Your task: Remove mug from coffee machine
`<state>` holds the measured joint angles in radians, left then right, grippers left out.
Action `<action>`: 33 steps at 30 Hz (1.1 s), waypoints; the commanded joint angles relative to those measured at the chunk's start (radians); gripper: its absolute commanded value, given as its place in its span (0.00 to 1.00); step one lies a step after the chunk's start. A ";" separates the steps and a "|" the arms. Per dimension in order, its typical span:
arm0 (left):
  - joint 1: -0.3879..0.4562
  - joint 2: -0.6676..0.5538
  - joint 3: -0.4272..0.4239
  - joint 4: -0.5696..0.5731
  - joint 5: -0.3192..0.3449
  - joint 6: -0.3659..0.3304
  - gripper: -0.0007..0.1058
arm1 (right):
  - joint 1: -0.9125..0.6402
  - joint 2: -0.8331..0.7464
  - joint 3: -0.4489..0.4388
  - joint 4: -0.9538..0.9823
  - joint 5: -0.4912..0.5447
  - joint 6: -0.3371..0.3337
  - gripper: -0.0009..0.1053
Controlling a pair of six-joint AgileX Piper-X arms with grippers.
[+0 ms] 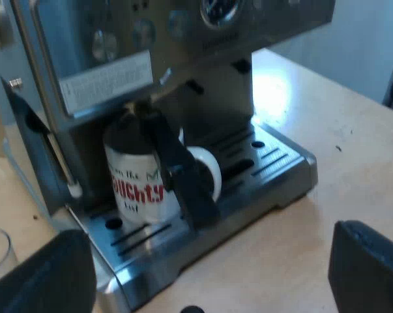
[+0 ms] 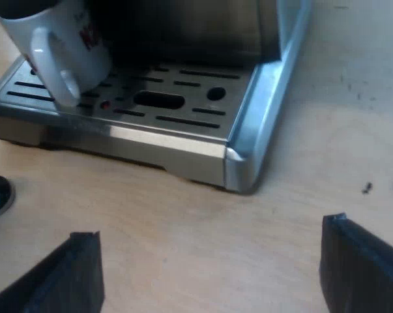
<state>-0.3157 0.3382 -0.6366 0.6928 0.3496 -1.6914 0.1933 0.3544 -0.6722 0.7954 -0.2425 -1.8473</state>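
With left gripper and right gripper both spread wide and empty, grip the mug on the tray squarely, avoiding what appears to be the holder handle crossing it.

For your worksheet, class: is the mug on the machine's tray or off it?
On it: the mug stands upright on the slotted drip tray.

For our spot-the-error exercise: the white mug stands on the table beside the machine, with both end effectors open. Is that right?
No. The mug stands on the machine's drip tray, not on the table, as the right wrist view shows. The left end effector and the right end effector are open.
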 commanded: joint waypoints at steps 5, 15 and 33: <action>-0.004 0.000 0.047 -0.049 -0.009 -0.002 0.75 | 0.120 0.077 -0.012 -0.134 0.001 -0.020 0.66; -0.004 0.001 0.130 -0.095 0.006 -0.002 0.75 | 0.364 0.230 -0.012 -0.239 0.141 -0.020 0.66; -0.004 0.001 0.131 -0.076 0.008 -0.002 0.75 | 0.581 0.669 -0.009 -0.623 0.294 0.130 0.66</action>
<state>-0.3157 0.3403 -0.5030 0.6246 0.3549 -1.6916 0.7726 1.0251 -0.6746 0.2012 0.0498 -1.7368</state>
